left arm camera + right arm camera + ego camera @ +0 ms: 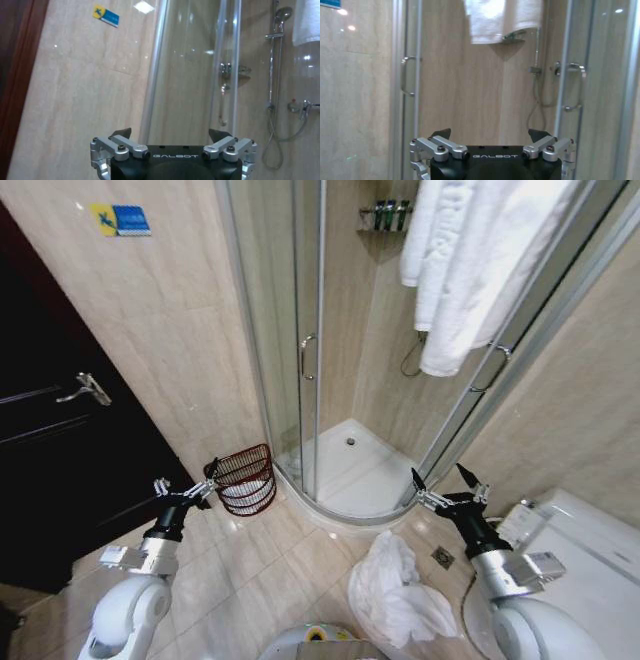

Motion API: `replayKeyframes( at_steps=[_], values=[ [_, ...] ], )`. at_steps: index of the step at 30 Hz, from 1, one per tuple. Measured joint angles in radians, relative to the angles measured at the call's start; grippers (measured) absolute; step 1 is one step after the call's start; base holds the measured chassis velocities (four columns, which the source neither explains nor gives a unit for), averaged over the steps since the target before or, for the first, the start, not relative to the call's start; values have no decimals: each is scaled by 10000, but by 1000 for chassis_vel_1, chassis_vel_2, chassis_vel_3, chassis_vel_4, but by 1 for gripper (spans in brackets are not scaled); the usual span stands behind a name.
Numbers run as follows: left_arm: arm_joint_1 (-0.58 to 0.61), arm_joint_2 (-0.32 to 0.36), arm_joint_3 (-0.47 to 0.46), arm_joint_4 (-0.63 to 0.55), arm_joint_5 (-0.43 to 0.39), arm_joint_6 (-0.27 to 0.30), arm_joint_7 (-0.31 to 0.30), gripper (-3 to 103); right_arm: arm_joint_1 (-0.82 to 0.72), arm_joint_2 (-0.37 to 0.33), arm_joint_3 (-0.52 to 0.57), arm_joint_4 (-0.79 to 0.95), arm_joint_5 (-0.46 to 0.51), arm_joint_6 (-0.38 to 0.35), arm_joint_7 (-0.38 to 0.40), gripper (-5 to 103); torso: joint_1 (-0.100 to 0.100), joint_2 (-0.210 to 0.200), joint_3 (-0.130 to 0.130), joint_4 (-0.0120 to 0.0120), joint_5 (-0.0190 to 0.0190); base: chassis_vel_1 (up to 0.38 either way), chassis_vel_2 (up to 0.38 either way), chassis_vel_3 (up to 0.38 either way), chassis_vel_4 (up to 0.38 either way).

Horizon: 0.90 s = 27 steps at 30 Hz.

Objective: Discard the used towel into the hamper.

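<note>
Head view is showing my left gripper (212,477) hanging with its jaws spread, empty, just beside the one hamper (245,478), which is standing on the tiled floor (260,565) against the wall by the shower enclosure (345,460); my right gripper (446,480) is hovering wide apart too, holding nothing, above one crumpled white towel (398,592) lying on the floor near the toilet (590,555); two more white towels (470,260) are hanging over the open shower doorway; a dark door (60,440) is standing at my left.
</note>
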Motion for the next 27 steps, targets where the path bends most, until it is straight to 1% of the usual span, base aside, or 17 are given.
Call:
replayKeyframes(
  at_steps=[3,5,6,9,11,12,13,14,15,16,18,19,21,23,24,25,27],
  values=[
    [11,-28,3,-46,4,0,0,100,53,-41,6,0,21,1,138,100,2,-1,2,-2,6,-151,-164,130,140],
    [39,-61,9,-147,12,22,-4,100,422,-249,171,-1,415,-298,589,100,2,0,1,0,4,-51,-84,69,23],
    [39,-61,9,-147,12,22,-4,100,422,-249,171,-1,415,-298,589,100,2,0,1,0,4,-22,-64,69,29],
    [39,-107,41,-221,48,84,-24,100,1036,-711,335,-1,998,-906,1454,100,0,0,0,4,3,0,0,0,0],
    [11,-169,80,-263,151,144,-35,100,1615,-1407,577,-1,1633,-1697,1977,100,0,0,1,1,3,43,38,-69,-28],
    [11,-169,80,-263,151,144,-35,100,1615,-1407,577,-1,1633,-1697,1977,100,0,0,1,1,3,52,47,-69,-28],
    [4,-195,95,-276,186,154,-39,100,1832,-1713,691,0,1893,-1917,2122,100,0,0,0,2,1,52,47,-14,-30],
    [3,-226,115,-287,236,167,-41,100,2140,-2159,832,0,2241,-2152,2321,100,0,0,0,0,4,0,0,0,0],
    [3,-276,145,-290,329,178,-41,100,2642,-2894,1100,1,2851,-2504,2673,100,0,0,0,4,1,0,0,0,0],
    [3,-276,145,-290,329,178,-41,100,2642,-2894,1100,1,2851,-2504,2673,100,0,0,0,4,1,0,0,0,0],
    [-3,-343,196,-279,458,184,-40,100,3206,-3762,1521,1,3692,-2868,3039,100,1,0,1,5,5,0,0,0,0],
    [-3,-343,196,-279,458,184,-40,100,3206,-3762,1521,1,3692,-2868,3039,100,1,0,1,5,5,0,0,0,0],
    [-110,-363,337,-200,591,242,-43,100,3587,-4614,2192,2,4546,-3034,3260,100,1,-1,1,8,7,0,0,0,0],
    [-447,-290,666,-55,721,395,-55,100,3636,-5327,3279,3,5409,-3048,3421,100,2,-1,2,4,9,0,0,0,0],
    [-600,-249,811,13,766,464,-69,100,3604,-5542,3777,3,5735,-3046,3433,100,2,-1,2,1,8,0,0,0,0],
    [-600,-249,811,13,766,464,-69,100,3604,-5542,3777,3,5735,-3046,3433,100,2,-1,2,1,8,0,0,0,0],
    [-869,-198,1045,120,877,598,-104,100,3616,-6124,4650,-46,6501,-3021,3394,100,2,-1,0,-18,7,0,0,0,0]
  ],
)
